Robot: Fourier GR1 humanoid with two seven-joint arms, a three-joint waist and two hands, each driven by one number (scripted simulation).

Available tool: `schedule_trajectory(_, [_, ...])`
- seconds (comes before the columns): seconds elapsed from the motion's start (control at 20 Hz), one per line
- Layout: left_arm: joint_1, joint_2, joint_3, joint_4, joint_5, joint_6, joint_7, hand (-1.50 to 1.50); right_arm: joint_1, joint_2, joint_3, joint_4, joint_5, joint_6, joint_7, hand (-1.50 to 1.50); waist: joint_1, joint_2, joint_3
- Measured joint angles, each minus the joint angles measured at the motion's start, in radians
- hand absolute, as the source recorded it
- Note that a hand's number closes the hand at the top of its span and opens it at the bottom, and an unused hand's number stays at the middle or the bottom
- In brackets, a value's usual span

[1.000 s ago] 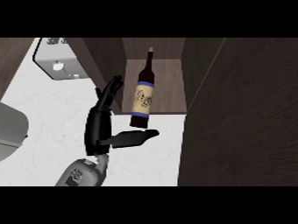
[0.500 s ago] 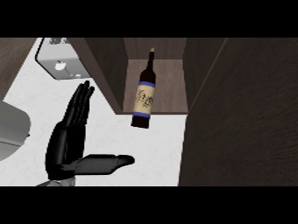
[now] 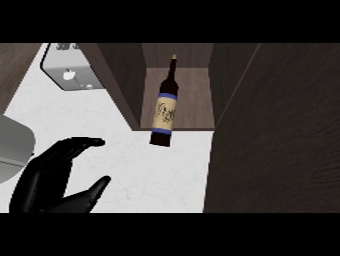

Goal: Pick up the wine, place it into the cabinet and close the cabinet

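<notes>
Left hand [image 3: 51, 180] dropped lower-left, fingers open; 1 wine bottle [image 3: 165, 112] in cabinet [image 3: 125, 85].

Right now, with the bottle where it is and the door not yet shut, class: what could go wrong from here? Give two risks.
1. The wine bottle lies on the cabinet shelf with its base jutting past the front edge over the counter; it may roll or tip out.
2. The cabinet door at the right is open; swinging it shut could strike the jutting base. The hand, open at lower left, is clear of the bottle, so nothing steadies it.
</notes>
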Motion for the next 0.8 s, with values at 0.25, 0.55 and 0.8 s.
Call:
schedule_trajectory(0.25, [0.058,0.048,0.091,0.002,0.070,-0.112,-0.039,1.50,0.037,-0.009,-0.014,0.000,0.004,0.032,-0.056,1.50,-0.003,0.000,0.000])
schedule_trajectory(0.55, [0.097,0.094,0.175,0.008,0.133,-0.213,-0.059,1.50,-0.002,0.001,0.020,0.000,-0.012,0.039,-0.010,1.50,0.004,0.004,0.001])
schedule_trajectory(0.8, [0.123,0.114,0.221,0.011,0.159,-0.258,-0.068,1.50,-0.043,0.021,0.099,0.012,-0.028,0.050,0.033,1.50,0.009,0.006,0.002])
